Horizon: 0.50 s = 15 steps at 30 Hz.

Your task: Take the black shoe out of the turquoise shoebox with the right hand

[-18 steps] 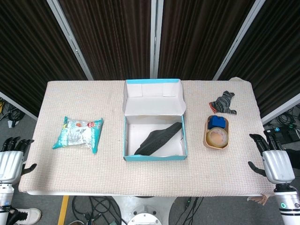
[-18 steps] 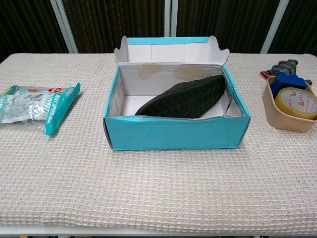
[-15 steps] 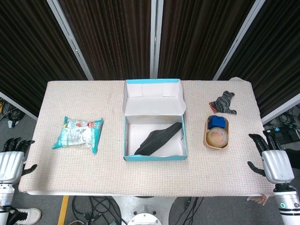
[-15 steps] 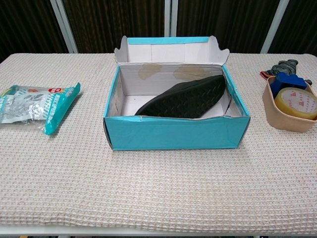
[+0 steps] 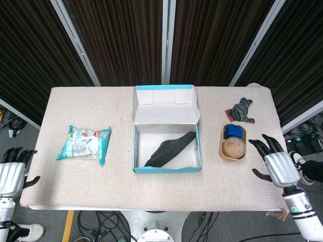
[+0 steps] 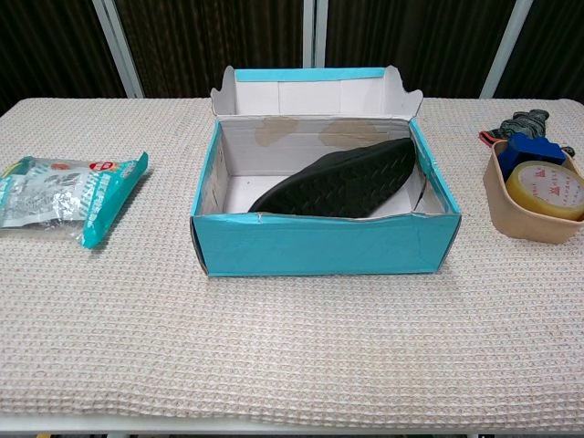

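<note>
**Shoe in box, both hands empty**

Black shoe (image 6: pixel 342 178) lies sole-up and tilted inside the turquoise shoebox (image 6: pixel 324 245), toe against the right wall. Lid flap stands open at the back. Right hand (image 5: pixel 276 165) hovers over the table (image 5: pixel 151 186) edge near a tan bowl (image 5: pixel 233 148), fingers released and spread. Left hand (image 5: pixel 11 174) off the left edge, fingers apart, holding nothing.
</note>
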{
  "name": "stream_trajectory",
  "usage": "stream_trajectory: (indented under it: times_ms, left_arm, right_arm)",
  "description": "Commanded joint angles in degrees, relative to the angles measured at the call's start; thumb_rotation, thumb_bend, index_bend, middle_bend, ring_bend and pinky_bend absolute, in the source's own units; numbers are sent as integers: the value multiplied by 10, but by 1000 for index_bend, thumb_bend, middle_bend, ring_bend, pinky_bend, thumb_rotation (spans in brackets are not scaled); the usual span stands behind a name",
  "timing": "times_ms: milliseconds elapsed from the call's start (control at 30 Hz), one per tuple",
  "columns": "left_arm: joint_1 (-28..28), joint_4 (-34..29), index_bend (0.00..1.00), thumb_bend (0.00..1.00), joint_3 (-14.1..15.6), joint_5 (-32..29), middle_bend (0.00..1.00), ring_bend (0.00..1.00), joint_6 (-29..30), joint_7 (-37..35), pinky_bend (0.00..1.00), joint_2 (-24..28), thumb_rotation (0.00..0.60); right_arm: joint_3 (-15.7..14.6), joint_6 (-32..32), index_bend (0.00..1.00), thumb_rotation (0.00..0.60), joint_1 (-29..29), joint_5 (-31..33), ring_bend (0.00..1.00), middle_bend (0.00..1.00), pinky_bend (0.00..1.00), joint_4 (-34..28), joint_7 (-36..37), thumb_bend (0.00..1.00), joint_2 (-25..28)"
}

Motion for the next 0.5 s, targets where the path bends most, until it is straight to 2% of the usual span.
stream_trajectory:
  times_ms: [33, 267, 500]
  left_arm:
    - [0, 2, 241, 0, 2, 5, 263, 146, 1, -1, 137, 0, 600]
    - [4, 4, 243, 0, 6, 10, 263, 145, 6, -7, 137, -1, 600]
    - [2, 2, 244, 0, 6, 12, 263, 146, 3, -10, 137, 4, 600]
  right_arm:
    - [23, -76, 124, 600, 78, -29, 15, 199, 123, -6, 23, 75, -5]
    - [64, -218, 124, 600, 210, -4, 15, 184, 145, 6, 11, 78, -75]
    - [91, -361, 124, 600, 338, 58, 15, 167, 153, 64, -65, 88, -184]
